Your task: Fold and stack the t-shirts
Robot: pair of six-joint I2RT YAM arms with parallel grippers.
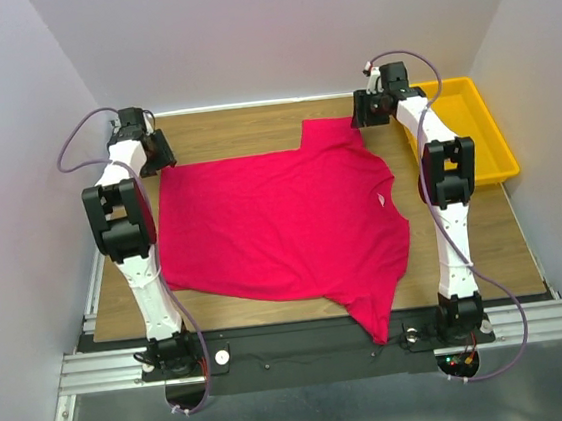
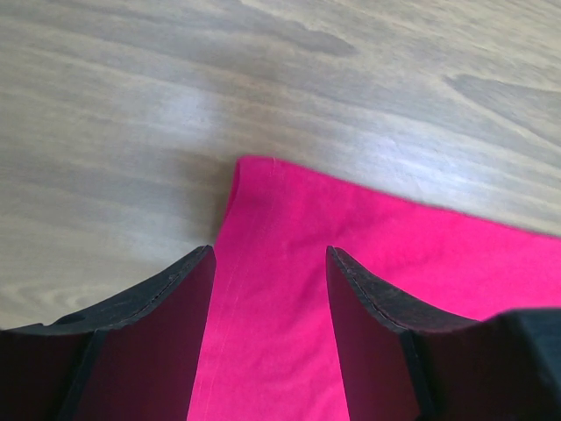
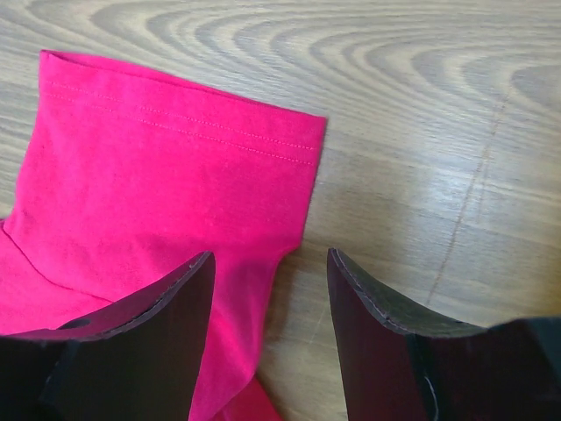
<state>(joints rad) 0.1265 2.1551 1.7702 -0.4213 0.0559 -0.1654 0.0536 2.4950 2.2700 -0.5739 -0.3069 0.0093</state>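
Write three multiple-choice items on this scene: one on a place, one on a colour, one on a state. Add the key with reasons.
1. Where does the tray sit?
A. near left
B. centre
C. far right

2. What colour is the shirt?
A. crimson-pink
B. blue
C. white

3. How do the left jaws stand?
A. shut on the shirt
B. open over the shirt's corner
C. shut on the tray

Key:
1 C, since it lies at the top right of the top view.
2 A, since every view shows that colour.
3 B, since the left wrist view shows the jaws apart with fabric seen between them.
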